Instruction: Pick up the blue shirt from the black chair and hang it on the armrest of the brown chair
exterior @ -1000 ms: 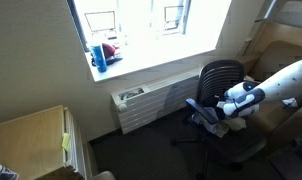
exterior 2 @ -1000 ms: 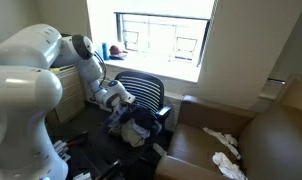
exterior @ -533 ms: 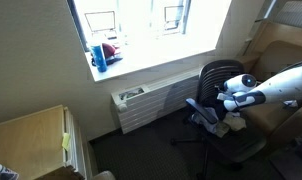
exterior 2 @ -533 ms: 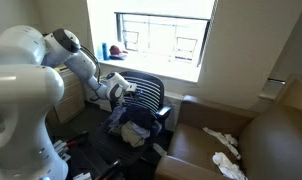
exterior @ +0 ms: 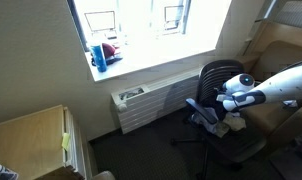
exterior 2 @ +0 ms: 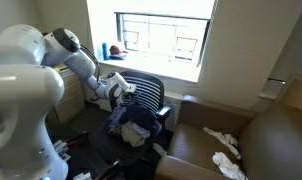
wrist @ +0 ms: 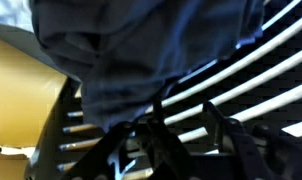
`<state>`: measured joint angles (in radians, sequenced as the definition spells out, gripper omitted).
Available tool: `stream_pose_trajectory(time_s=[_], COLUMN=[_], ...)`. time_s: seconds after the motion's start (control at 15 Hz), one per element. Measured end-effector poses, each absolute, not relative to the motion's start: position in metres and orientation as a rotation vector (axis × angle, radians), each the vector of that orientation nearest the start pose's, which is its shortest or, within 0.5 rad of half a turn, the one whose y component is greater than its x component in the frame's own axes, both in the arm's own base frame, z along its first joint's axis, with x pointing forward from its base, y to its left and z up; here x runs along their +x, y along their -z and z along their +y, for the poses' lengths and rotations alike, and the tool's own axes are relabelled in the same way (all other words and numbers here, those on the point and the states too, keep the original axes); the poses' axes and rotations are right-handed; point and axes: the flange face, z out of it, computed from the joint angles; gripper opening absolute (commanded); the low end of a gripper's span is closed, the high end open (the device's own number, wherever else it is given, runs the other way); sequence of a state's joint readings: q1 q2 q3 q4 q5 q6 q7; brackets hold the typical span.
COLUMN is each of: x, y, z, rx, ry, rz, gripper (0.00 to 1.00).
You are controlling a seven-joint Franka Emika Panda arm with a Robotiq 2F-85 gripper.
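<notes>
Below the window (exterior 2: 161, 45), arm (exterior: 286, 85) stretches over black chair (exterior 2: 153, 92); gripper (exterior 2: 128, 93) at blue shirt (exterior 2: 137, 122), grasp unclear.

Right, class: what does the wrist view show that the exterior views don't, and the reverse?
Only the wrist view: close detail of the black chair back slats and the folds of the blue shirt. Only the exterior views: the window and the white arm. Both: blue shirt, black chair and end effector.
</notes>
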<state>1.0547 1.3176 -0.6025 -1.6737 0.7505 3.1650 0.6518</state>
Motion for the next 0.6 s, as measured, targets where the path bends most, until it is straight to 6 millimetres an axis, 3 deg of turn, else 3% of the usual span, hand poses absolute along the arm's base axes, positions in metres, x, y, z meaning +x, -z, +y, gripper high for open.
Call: stream_pose_trajectory(time_s=[0.13, 0.2, 0.33, 0.4, 0.47, 0.6], x=[0.572, 0.568, 0.562, 0.562, 0.564, 0.565], y=[0.023, 0.034, 0.051, 0.054, 0.054, 0.053], z=[0.253, 0.25, 0.243, 0.24, 0.239, 0.24], rx=[-3.015, -3.043, -3.065, -3.066, -3.064, -3.065], ry=[0.829, 0.765, 0.681, 0.668, 0.665, 0.669], rz=[0.74, 0.753, 0.783, 0.789, 0.794, 0.788], gripper=[0.88, 0.72, 0.86, 0.89, 0.97, 1.0])
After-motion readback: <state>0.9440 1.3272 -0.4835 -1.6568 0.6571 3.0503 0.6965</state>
